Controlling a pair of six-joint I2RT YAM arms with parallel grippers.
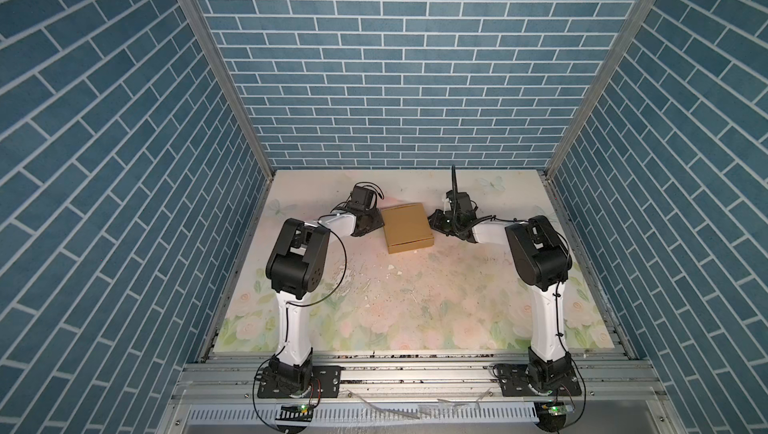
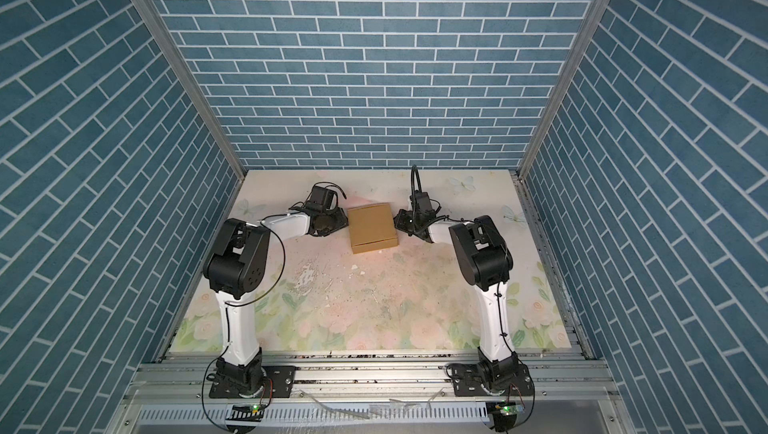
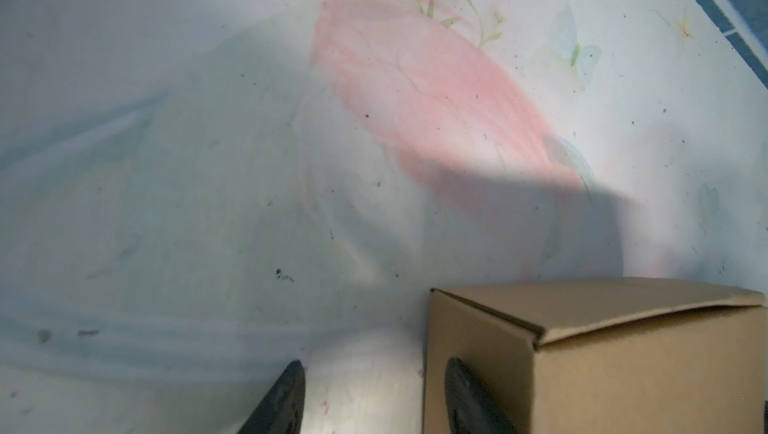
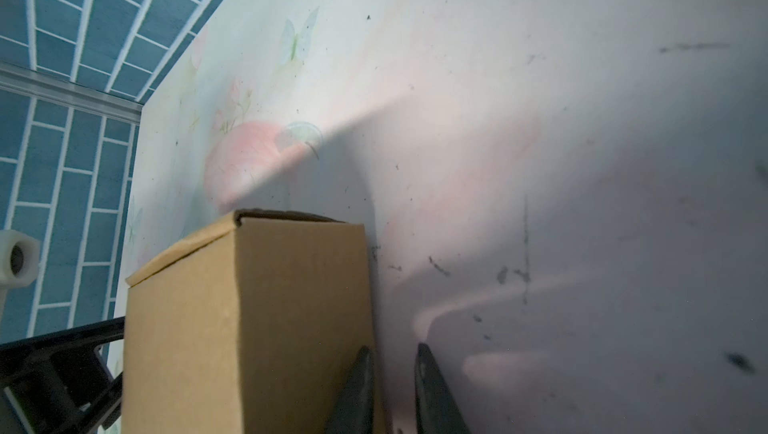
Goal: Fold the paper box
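Observation:
The paper box (image 1: pixel 406 226) (image 2: pixel 372 228) is plain brown cardboard, folded into a closed low box, and rests on the floral table toward the back middle. My left gripper (image 1: pixel 376 222) (image 3: pixel 374 394) sits low at the box's left side and is open. One of its fingers (image 3: pixel 461 390) lies against the box's side wall (image 3: pixel 478 340), with nothing between the jaws. My right gripper (image 1: pixel 434 224) (image 4: pixel 392 390) is at the box's right side. Its jaws stand a narrow gap apart with only table between them. Its inner finger (image 4: pixel 357 386) is close along the box wall (image 4: pixel 291 307).
The floral table mat (image 1: pixel 415 307) is scuffed, with small white scraps (image 1: pixel 390 268) in front of the box. Blue brick-pattern walls enclose three sides, close behind the box (image 4: pixel 62 162). An aluminium rail (image 1: pixel 415 369) carries both arm bases at the front edge.

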